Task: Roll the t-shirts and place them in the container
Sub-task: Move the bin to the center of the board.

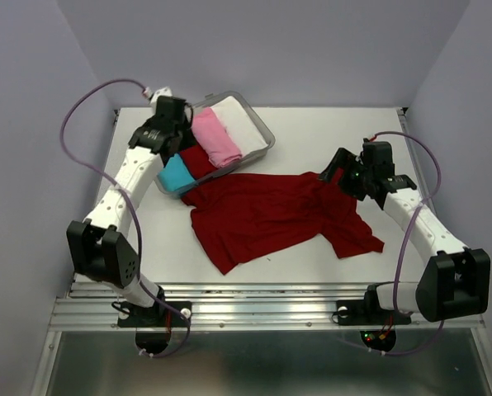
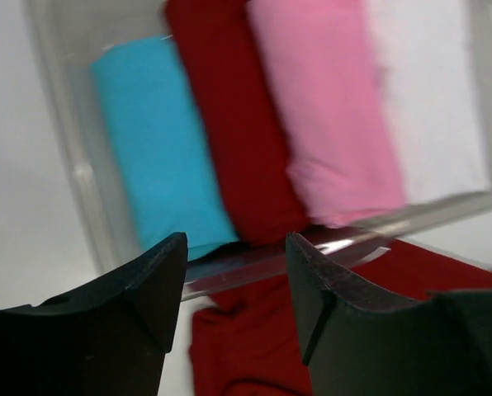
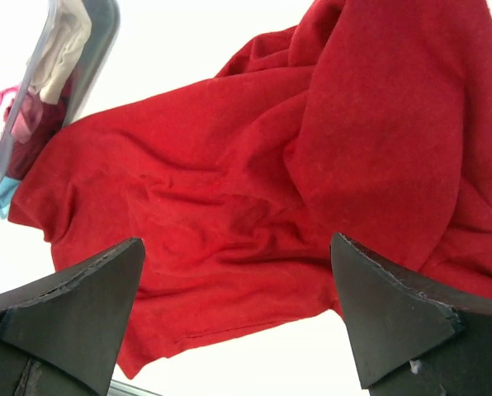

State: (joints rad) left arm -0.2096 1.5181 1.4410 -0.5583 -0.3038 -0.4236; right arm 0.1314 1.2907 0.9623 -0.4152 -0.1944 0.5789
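Presently the left gripper [image 2: 238, 247] hovers over the near wall of the clear bin [image 2: 77, 177], its jaws partly apart with nothing between them. Just beyond its fingertips, inside the bin, 4 rolls lie side by side: the cyan t-shirt [image 2: 159, 140], the small dark red t-shirt [image 2: 229, 124], the pink t-shirt [image 2: 320, 107] and the white t-shirt [image 2: 428, 99]. Below this gripper, a corner of the large dark red t-shirt [image 1: 271, 214] lies just beside the bin. The right gripper [image 3: 236, 239] hangs above that shirt's rumpled end, jaws spread wide and empty. The shirt lies unrolled on the white table [image 1: 328, 132], stretching away from this gripper toward the bin.
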